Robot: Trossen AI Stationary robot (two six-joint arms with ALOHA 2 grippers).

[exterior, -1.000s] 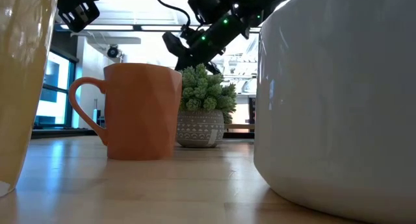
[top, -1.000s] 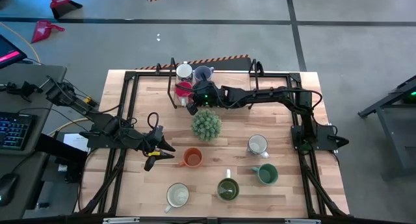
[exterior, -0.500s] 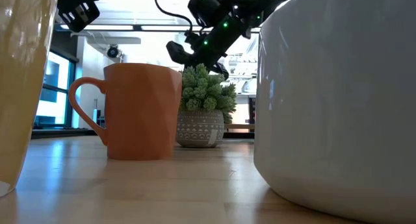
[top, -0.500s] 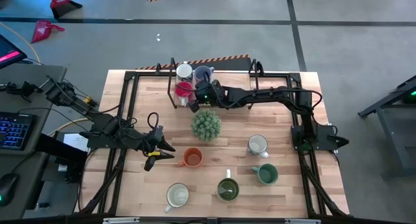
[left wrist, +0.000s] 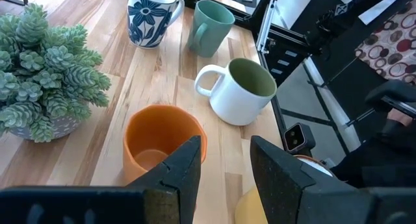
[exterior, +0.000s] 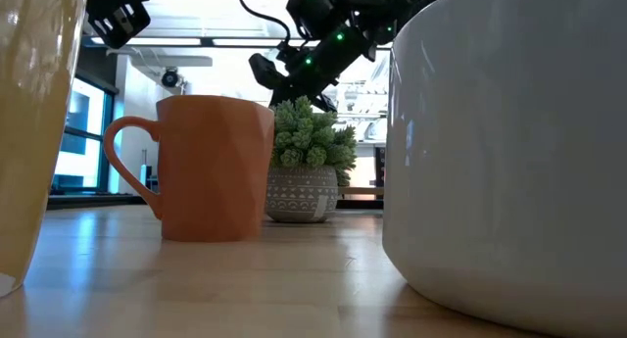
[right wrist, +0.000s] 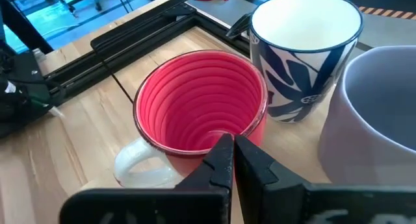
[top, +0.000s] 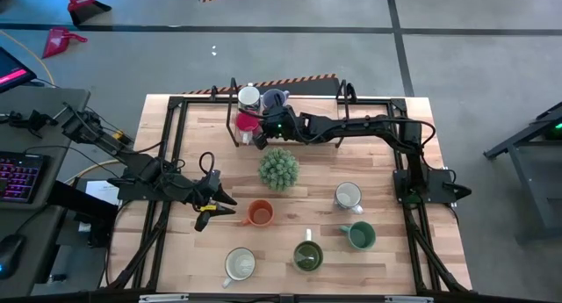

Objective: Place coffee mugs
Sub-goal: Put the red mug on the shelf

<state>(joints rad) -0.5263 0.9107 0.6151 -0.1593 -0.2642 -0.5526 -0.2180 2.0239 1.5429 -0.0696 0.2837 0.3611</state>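
Three mugs are grouped at the high view's upper centre, where the right gripper, jaws nearly closed and empty, hovers over the red mug. Five mugs lie scattered lower down; the left gripper is held apart, empty, left of the orange mug.

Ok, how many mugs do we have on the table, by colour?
red mug: 1
orange mug: 1
green mug: 1
pale blue mug: 1
blue-patterned white mugs: 2
white mug, green inside: 1
yellow mug: 1
Total: 8
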